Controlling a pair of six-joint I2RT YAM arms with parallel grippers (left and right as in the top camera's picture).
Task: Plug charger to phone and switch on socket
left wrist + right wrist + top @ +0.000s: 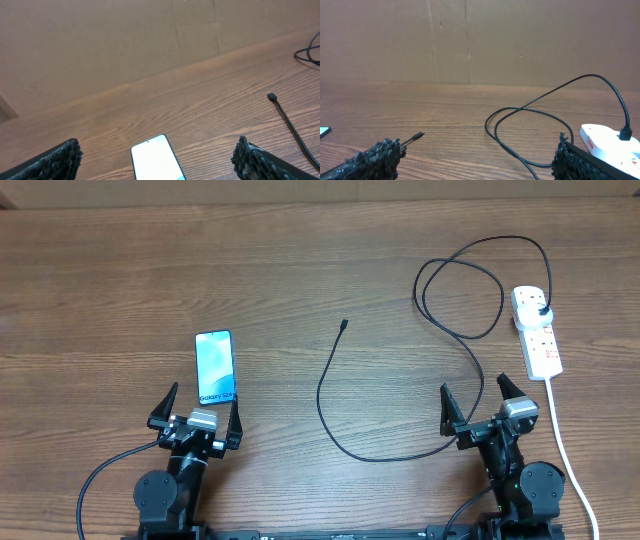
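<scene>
Lying flat, the phone (215, 365) sits just ahead of the left tool (204, 395).

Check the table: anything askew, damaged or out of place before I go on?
Nothing stands out. The phone lies flat, screen up. The charger loops loosely on the table, plug seated in the socket, connector tip lying free, clear of the phone. The left gripper and right gripper are open and empty.

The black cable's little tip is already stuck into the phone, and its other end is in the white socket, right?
Not quite. The charger's tip lies loose on the table, apart from the phone, as the overhead view shows. Its other end is indeed in the socket.
</scene>
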